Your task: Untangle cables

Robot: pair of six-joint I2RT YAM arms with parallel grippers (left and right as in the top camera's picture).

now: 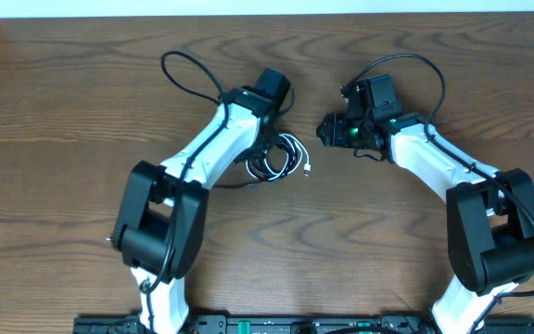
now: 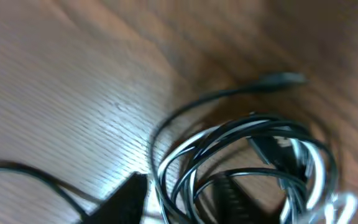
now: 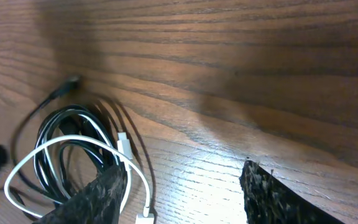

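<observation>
We log the right gripper (image 3: 182,175) partly open and empty near the coiled cables (image 1: 281,158), likely lining up a strand; the left gripper is partly open.

The left arm (image 1: 213,147) reaches from the lower left of the overhead frame up toward the centre. The left end effector (image 2: 179,186) is partly open. The right arm (image 1: 434,162) bends in from the lower right. The right end effector (image 3: 185,180) points left, its fingers (image 3: 101,196) partly open.
</observation>
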